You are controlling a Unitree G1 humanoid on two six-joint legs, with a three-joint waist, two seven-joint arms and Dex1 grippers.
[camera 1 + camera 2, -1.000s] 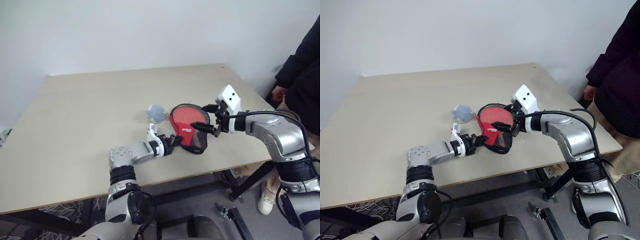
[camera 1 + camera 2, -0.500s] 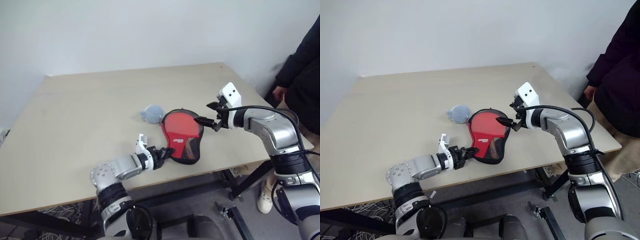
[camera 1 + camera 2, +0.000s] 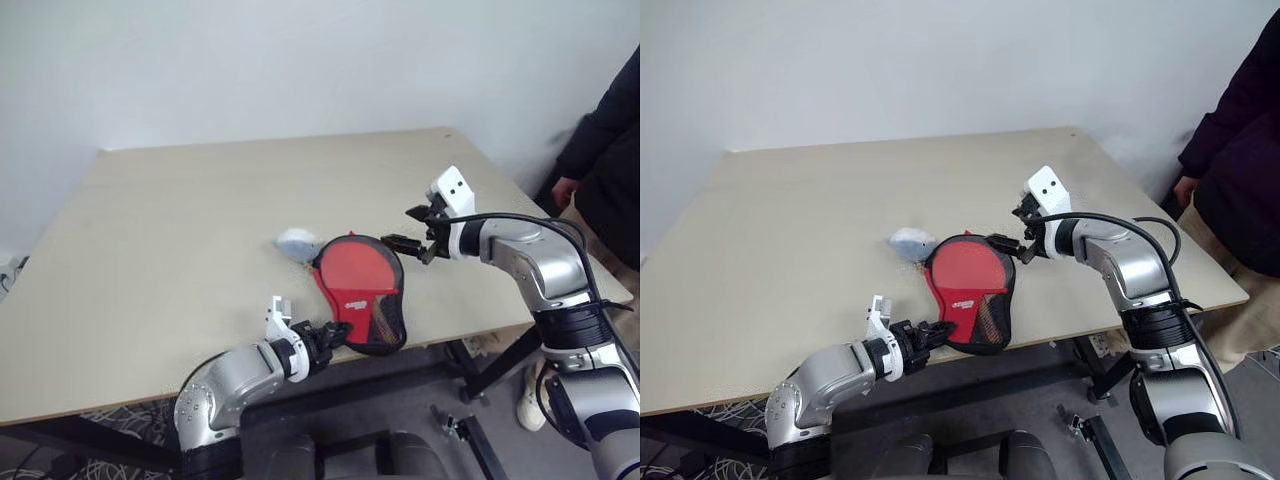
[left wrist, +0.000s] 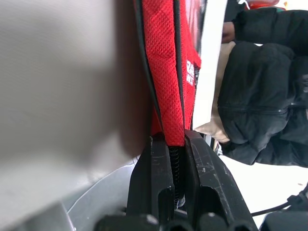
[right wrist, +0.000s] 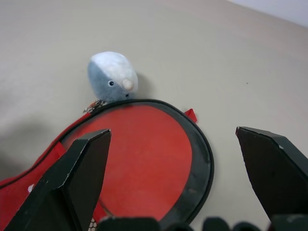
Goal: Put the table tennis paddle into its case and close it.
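Observation:
The case (image 3: 358, 295) lies flat near the table's front edge, red with black zipper edging, its round end toward the far side. Its pale plush charm (image 3: 295, 240) rests at the round end's left. My left gripper (image 3: 330, 337) is shut on the case's narrow near end; in the left wrist view its fingers (image 4: 156, 168) pinch the red mesh edge (image 4: 163, 72). My right gripper (image 3: 398, 226) hovers open just right of the round end, apart from it. The table tennis paddle is hidden; I cannot tell whether the red face (image 5: 139, 159) in the window is its rubber.
The tan table (image 3: 180, 220) stretches wide to the left and far side. A person in a dark jacket (image 3: 610, 140) stands beyond the table's right edge. The case's near end sits close to the front edge.
My left gripper has drawn back toward the front edge, dragging the case and its charm along. The right gripper stayed put, and the case's round end has slid out from between its fingers.

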